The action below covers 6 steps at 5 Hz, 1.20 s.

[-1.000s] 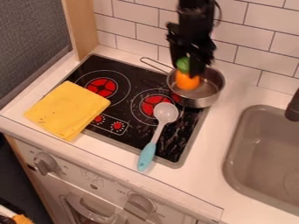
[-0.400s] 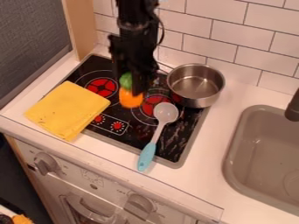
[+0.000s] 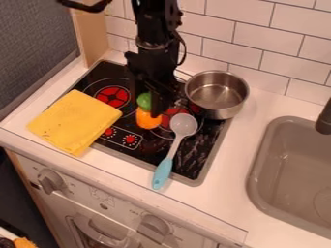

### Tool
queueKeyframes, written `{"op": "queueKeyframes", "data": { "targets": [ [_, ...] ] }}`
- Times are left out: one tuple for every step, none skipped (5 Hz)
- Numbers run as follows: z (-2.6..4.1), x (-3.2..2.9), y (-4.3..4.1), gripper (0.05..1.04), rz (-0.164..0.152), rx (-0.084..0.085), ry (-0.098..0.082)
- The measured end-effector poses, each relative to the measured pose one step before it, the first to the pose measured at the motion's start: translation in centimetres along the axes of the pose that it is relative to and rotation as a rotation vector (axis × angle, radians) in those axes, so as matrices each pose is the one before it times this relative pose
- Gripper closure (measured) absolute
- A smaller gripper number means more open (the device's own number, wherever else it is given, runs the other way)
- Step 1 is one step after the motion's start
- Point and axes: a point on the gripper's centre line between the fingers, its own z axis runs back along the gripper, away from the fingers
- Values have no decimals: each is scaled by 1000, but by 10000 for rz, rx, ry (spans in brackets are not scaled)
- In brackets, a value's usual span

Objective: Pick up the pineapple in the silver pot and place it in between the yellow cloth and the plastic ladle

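My gripper [image 3: 147, 104] hangs over the middle of the black stovetop, shut on the toy pineapple [image 3: 148, 118], which has an orange body and a green top. The pineapple is between the folded yellow cloth [image 3: 75, 121] on the left and the plastic ladle [image 3: 184, 125] on the right, close to the ladle's pale bowl. Whether its underside touches the stove, I cannot tell. The ladle's blue handle points toward the front edge. Behind and right of the gripper sits the silver pot [image 3: 217, 113], with nothing inside it.
The stovetop [image 3: 138, 155] has red burner marks and two red dials printed near its front. A grey sink [image 3: 284, 193] is set into the counter at the right, with a dark faucet [image 3: 324, 118] over it. A tiled wall [image 3: 255, 46] stands behind.
The gripper has carried the pineapple out of the pot, leftward and toward the front. Since the middle frame it has shifted slightly lower in view. Pot, cloth and ladle have stayed in place.
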Motion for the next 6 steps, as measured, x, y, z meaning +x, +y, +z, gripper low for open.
{"op": "queueKeyframes", "data": {
  "targets": [
    [-1581, -405, -180, 474, -50, -144, 452],
    [-55, -56, 104, 394, 50, 43, 96],
    [-117, -534, -97, 119, -36, -54, 338],
    [1673, -71, -43, 77, 107, 43, -243],
    [2075, -85, -114, 82, 188, -32, -379],
    [49, -220, -156, 83, 310, -95, 131]
  ]
}}
